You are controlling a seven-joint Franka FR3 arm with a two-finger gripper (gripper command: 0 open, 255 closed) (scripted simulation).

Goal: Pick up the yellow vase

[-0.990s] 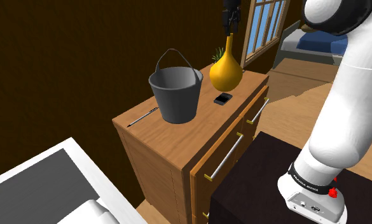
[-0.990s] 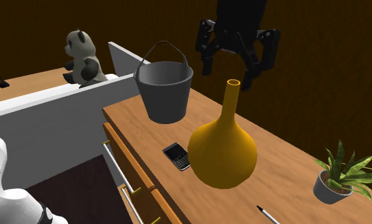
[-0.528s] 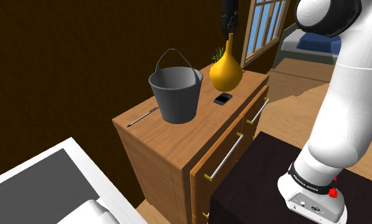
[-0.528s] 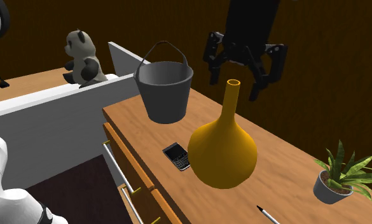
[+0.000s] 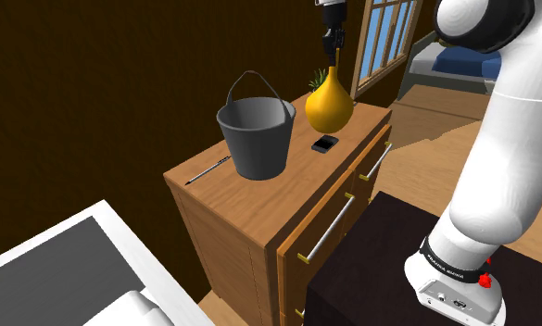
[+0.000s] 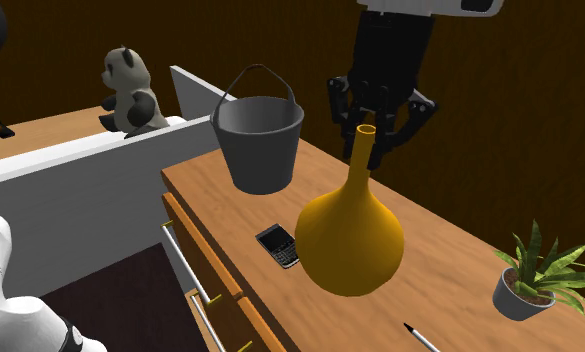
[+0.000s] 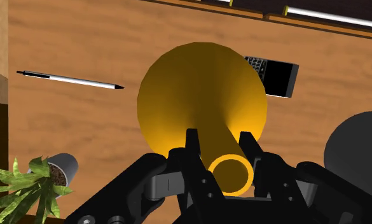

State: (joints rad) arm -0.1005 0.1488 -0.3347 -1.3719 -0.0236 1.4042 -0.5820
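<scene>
Yellow vase [image 6: 350,240] stands upright on the wooden desk [image 5: 306,169], between the grey bucket [image 5: 255,130] and a small potted plant [image 6: 535,280] — a black phone [image 5: 325,144] lies just beside its base. We see the jaws pointing straight down over it, closed on the slim neck just under the rim, one finger on each side and both touching. Vase base rests on the desk — a pen [image 7: 70,79] lies near the plant
</scene>
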